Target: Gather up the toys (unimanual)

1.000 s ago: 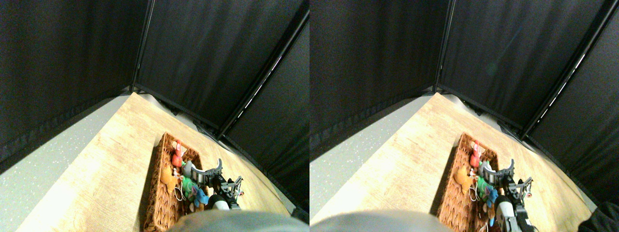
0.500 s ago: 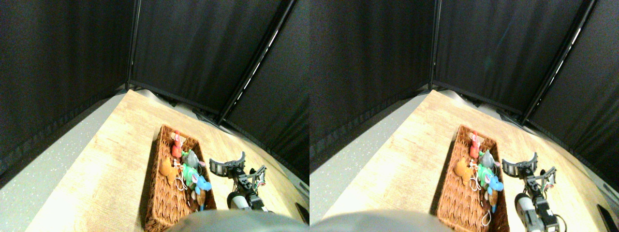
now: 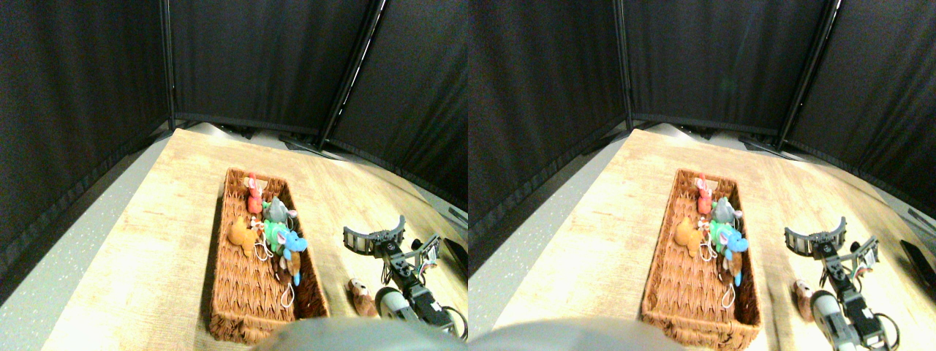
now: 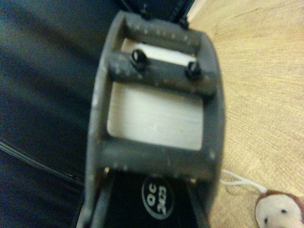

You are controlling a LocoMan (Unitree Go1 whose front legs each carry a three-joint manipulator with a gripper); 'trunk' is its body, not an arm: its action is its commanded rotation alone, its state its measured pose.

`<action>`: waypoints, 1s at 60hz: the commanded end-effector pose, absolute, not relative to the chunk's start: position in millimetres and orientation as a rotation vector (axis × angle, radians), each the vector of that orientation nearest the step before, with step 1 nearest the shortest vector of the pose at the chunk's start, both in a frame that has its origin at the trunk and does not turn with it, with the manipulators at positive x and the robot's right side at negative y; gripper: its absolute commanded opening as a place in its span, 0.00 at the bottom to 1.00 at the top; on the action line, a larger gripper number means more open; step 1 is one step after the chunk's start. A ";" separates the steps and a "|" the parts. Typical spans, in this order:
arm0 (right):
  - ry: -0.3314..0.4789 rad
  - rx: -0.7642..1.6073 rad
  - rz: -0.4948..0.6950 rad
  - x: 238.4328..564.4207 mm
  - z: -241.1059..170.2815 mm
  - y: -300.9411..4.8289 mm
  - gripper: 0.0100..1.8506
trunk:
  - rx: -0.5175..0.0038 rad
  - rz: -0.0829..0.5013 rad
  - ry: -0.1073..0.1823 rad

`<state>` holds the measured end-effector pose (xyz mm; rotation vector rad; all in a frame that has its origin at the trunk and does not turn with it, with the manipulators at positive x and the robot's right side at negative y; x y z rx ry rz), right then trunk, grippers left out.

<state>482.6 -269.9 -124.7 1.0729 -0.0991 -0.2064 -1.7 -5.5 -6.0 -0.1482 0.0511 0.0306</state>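
Beside basket (image 3: 248, 292), empty wide-spread pincer (image 3: 380, 235).

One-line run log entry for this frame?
right gripper: open, empty, above table | wicker basket: holds several plush toys | brown plush toy: on wooden table, outside basket

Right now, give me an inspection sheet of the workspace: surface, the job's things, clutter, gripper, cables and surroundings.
Surface: light wooden tabletop, grey floor beside it.
Job's things: red toy, grey toy, orange toy, green toy and blue toy lie in the wicker basket; a brown toy lies on the tabletop outside the basket, near the arm.
Clutter: a dark flat object at the table's right edge, too cut off to identify.
Gripper: right gripper open, empty, above the tabletop beside the basket.
Cables: thin wires on the gripper.
Surroundings: black curtain panels on dark poles.
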 end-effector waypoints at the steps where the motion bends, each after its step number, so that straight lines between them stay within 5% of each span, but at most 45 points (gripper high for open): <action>1: -0.126 1.107 -0.172 480.3 -124.3 -274.6 0.57 | -0.156 0.020 0.067; 34: -0.190 1.261 -0.316 432.9 -169.9 -286.7 0.56 | -0.143 0.009 0.085; 60: -0.179 1.279 -0.468 428.2 -207.1 -290.9 0.56 | -0.146 0.016 0.088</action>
